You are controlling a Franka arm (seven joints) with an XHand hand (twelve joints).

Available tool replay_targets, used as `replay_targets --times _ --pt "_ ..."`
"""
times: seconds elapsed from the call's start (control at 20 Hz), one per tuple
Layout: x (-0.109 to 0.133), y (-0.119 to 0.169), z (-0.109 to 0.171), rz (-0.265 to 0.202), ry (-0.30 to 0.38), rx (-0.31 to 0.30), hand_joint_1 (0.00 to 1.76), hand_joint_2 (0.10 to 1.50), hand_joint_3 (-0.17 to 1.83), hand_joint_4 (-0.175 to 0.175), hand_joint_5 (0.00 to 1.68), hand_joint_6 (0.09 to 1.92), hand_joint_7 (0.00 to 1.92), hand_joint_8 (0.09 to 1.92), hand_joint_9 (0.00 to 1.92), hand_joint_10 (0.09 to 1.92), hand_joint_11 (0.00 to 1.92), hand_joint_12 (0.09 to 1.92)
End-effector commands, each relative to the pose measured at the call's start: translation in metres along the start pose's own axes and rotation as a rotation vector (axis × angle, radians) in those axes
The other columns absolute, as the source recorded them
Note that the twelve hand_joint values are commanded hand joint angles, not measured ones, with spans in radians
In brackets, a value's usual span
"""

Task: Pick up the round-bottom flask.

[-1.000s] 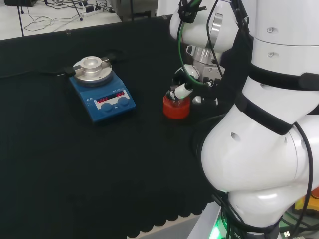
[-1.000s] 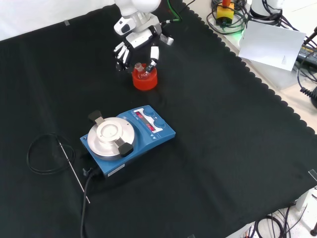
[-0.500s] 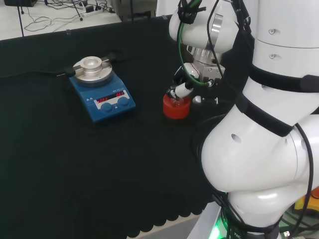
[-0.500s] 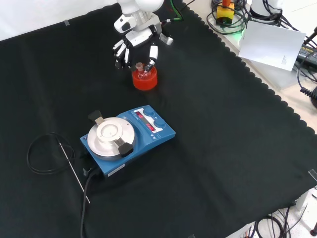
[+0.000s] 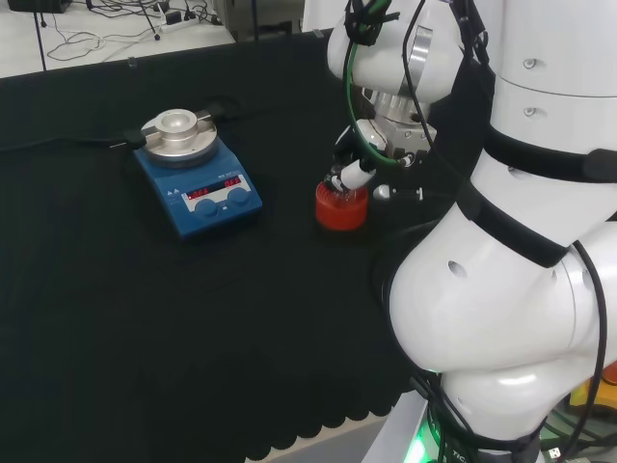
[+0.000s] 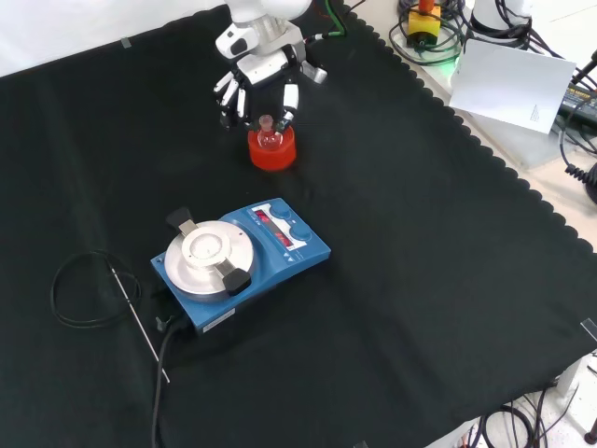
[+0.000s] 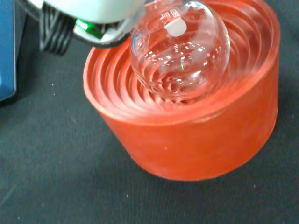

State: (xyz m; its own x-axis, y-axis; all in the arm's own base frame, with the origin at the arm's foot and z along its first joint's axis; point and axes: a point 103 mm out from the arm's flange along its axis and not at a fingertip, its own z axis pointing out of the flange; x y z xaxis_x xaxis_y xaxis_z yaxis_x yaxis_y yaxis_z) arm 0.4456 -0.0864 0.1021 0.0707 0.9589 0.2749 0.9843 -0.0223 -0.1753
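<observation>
flask (image 6: 268, 138): we see it upright in the red stand (image 6: 271, 149), neck up
hand (image 6: 256, 86): just above it, fingers spread wide, holding nothing

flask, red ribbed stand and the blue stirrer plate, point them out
flask (image 7: 180, 56), wrist view, on its glass bulb
red ribbed stand (image 6: 271, 151), front view, on its outer wall
blue stirrer plate (image 6: 207, 252), front view, on its round metal top

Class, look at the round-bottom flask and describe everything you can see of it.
The round-bottom flask is clear, colourless glass with a spherical bulb that looks empty and carries a small white patch. It sits in the hollow of a red ribbed ring stand on the black cloth. In the front view its short neck points up, right beside the fingertips of the hand.
</observation>
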Motion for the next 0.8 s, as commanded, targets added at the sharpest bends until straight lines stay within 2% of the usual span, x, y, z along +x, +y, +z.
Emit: replay_targets --times 0.05,0.35,0.5,0.8 --pt "0.003 -0.003 -0.024 -0.021 0.025 0.009 1.09 0.59 0.91 0.175 1.15 1.03 0.54 0.68 0.72 0.57 0.25 1.39" --pt "0.007 -0.005 -0.053 -0.022 0.061 0.034 1.09 0.6 0.91 0.175 1.13 1.05 0.56 0.68 0.74 0.57 0.27 1.38" --pt "0.012 -0.009 -0.056 -0.025 0.044 0.056 1.09 0.6 0.91 0.175 1.13 1.05 0.57 0.69 0.74 0.57 0.28 1.38" --pt "0.003 -0.018 -0.055 -0.013 0.041 0.077 1.09 0.6 0.9 0.175 1.13 1.05 0.58 0.69 0.74 0.57 0.29 1.38"
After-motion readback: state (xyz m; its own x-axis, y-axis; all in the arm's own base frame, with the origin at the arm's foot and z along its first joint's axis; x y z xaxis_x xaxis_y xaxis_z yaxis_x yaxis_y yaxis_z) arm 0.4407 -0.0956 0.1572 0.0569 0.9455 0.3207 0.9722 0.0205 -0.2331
